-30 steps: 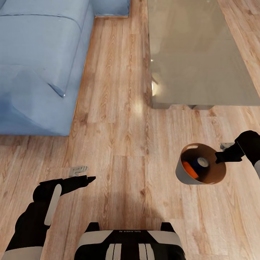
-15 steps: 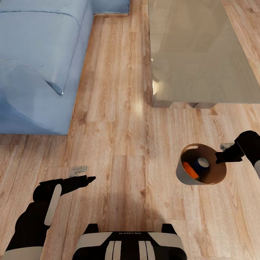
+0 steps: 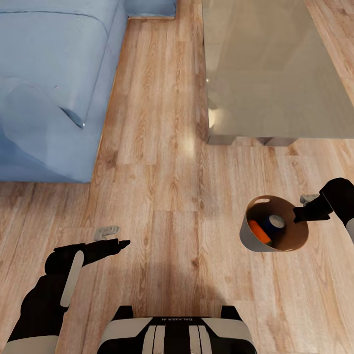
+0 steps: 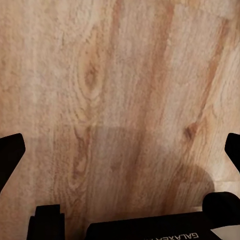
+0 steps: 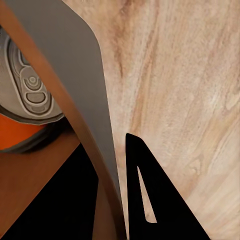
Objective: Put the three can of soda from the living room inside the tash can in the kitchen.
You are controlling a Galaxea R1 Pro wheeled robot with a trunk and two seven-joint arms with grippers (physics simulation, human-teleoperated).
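In the head view, the tash can (image 3: pixel 250 237), a grey round bin with a brown inside, hangs above the wood floor at the right. My right gripper (image 3: pixel 301 215) is shut on its rim. Inside lie an orange can of soda (image 3: pixel 257 231) and a dark blue one (image 3: pixel 273 222) with a silver top. The right wrist view shows the bin wall (image 5: pixel 75 75) pinched beside a black finger (image 5: pixel 150 195), with a silver can top (image 5: pixel 27 85) within. My left gripper (image 3: pixel 115 237) hangs open over bare floor at the lower left, its fingertips wide apart around my left gripper's gap (image 4: pixel 120 155).
A blue sofa (image 3: pixel 44 88) fills the upper left. A glass-topped low table (image 3: pixel 270 69) stands at the upper right. A lane of light wood floor (image 3: pixel 162 123) runs between them. My base (image 3: pixel 174 334) is at the bottom edge.
The whole picture has shifted slightly, so the camera has moved. Both arms and the held bin keep the same pose.
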